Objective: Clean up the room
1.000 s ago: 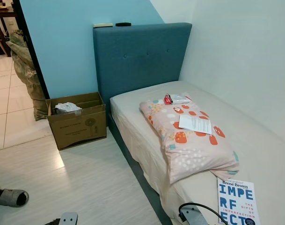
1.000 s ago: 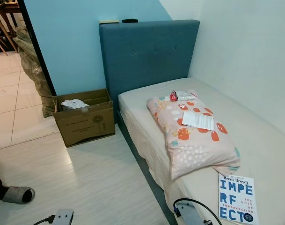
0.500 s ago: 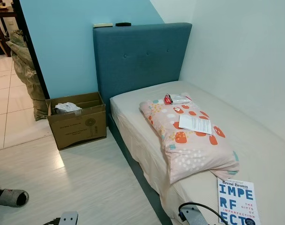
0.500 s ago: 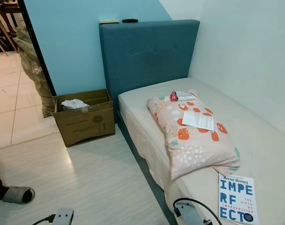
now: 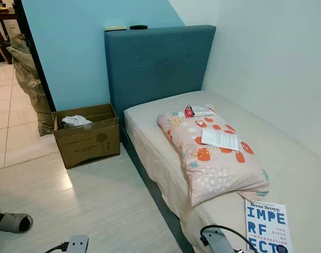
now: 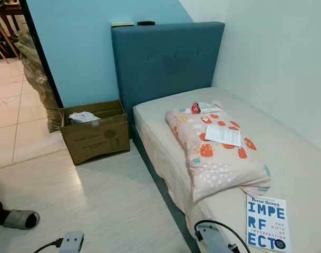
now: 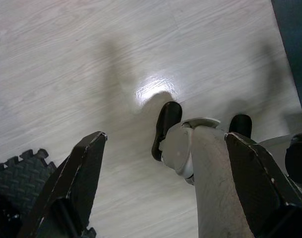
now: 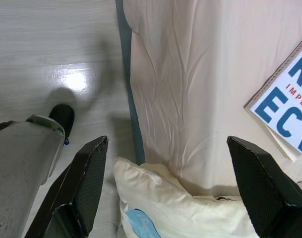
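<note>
On the bed (image 5: 292, 163) lies a pink patterned pillow (image 5: 213, 163) with a white sheet of paper (image 5: 220, 139) on top. A red and white packet (image 5: 198, 111) sits at the pillow's far end. A white book with blue letters (image 5: 267, 227) rests near the mattress's front edge. An open cardboard box (image 5: 86, 134) holding crumpled white stuff stands on the floor left of the bed. My right gripper (image 8: 168, 141) hangs open over the bed's edge, beside the book's corner (image 8: 284, 109). My left gripper (image 7: 165, 139) hangs open above the floor.
A blue headboard (image 5: 157, 66) carries two small flat items on its top. A stuffed sack (image 5: 29, 79) leans by the doorway at left. A person's slippered foot (image 5: 12, 222) is at the lower left. A cream cushion (image 8: 180, 208) lies under my right gripper. Pale wood floor runs between box and bed.
</note>
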